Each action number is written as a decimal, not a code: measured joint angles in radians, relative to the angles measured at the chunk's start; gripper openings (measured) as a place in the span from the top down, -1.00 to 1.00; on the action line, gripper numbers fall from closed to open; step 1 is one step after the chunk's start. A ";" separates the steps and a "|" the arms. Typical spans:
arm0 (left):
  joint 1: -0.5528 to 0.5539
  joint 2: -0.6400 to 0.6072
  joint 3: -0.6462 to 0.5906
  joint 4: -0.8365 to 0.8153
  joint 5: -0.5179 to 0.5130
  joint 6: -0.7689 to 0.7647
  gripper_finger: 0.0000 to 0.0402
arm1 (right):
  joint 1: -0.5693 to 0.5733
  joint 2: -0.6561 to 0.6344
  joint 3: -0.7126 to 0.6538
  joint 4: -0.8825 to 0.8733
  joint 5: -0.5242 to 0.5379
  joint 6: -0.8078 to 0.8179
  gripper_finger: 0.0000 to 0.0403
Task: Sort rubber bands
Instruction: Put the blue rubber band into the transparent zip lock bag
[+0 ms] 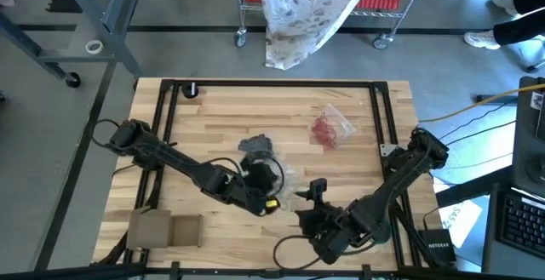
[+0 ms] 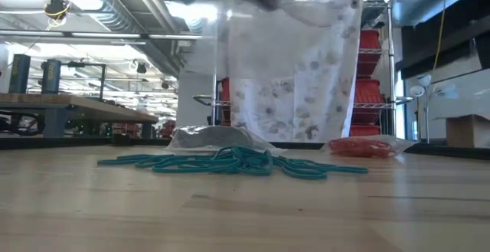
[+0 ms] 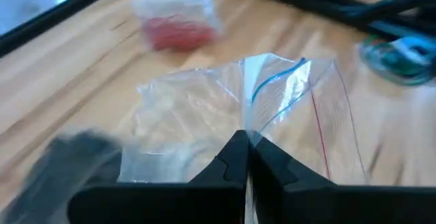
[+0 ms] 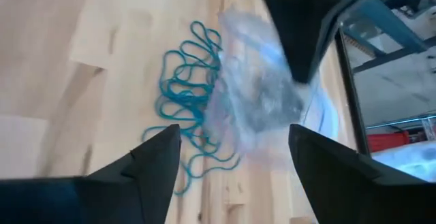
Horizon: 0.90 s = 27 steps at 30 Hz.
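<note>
1. We have the left gripper (image 3: 246,157) pinched shut on the edge of an empty clear bag (image 3: 204,125), holding it up near the middle of the table (image 1: 221,118).
2. Our right gripper (image 4: 235,159) stands with its fingers wide apart and nothing between them, high above the teal bands (image 4: 187,98).
3. The teal bands lie loose on the wood in a tangled heap, right beside the held bag.
4. The step in hand, as we judge it, is picking teal bands and feeding them into the held bag.
5. To do it well, we should come straight down on the thick part of the tangle and close low against the wood, since the loops are thin and slip out easily.
6. We should keep the bag's mouth lifted and steady, so the right fingers can enter without catching the plastic.
7. Counts: two grippers; three bags in sight.
8. One bag holds red bands (image 1: 327,130) and lies at the far right, well apart from the grippers.
9. One bag holds dark bands (image 1: 258,145), just beyond the left gripper.
10. The teal loops are too tangled for us to count singly.
</note>
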 joint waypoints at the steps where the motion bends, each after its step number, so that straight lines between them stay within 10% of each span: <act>1: -0.003 -0.009 0.000 -0.054 -0.001 -0.030 1.00 | 0.009 -0.001 0.005 -0.003 -0.004 0.010 -0.30; 11: -0.072 -0.023 0.000 -0.446 -0.004 -0.330 1.00 | -0.012 -0.001 -0.328 0.346 -0.136 0.120 -0.22; 18: -0.107 -0.022 0.000 -0.447 -0.005 -0.359 1.00 | -0.178 0.001 -0.608 0.781 -0.317 0.117 -0.11; 27: -0.114 -0.018 0.000 -0.434 -0.005 -0.359 1.00 | -0.256 0.000 -0.711 0.863 -0.454 0.060 0.19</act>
